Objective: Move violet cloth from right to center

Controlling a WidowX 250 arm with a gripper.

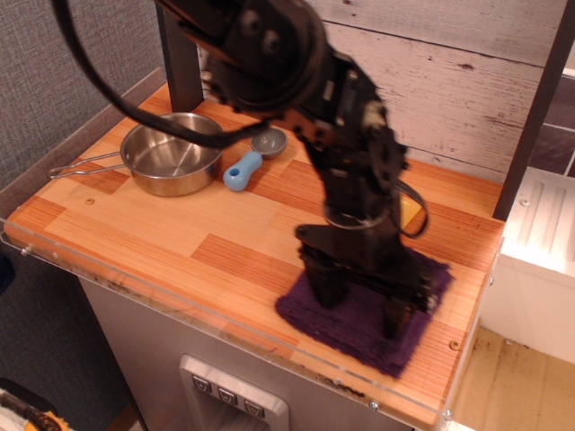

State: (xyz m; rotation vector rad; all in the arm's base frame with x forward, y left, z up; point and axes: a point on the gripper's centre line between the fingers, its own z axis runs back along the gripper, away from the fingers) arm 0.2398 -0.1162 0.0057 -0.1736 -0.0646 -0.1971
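Note:
The violet cloth (359, 328) is a dark purple towel lying flat on the wooden table (135, 224), near the front right edge. My gripper (359, 301) points straight down onto it. The two black fingers (322, 285) stand wide apart with their tips on the cloth, and nothing is pinched between them. The arm hides the cloth's middle.
A steel pot (171, 157) with a wire handle stands at the back left. A blue-handled scoop (243, 171) lies beside it. A yellow wedge (411, 214) shows partly behind my arm. A clear rim (225, 332) runs along the front edge, and a dark post (530, 108) stands at the right.

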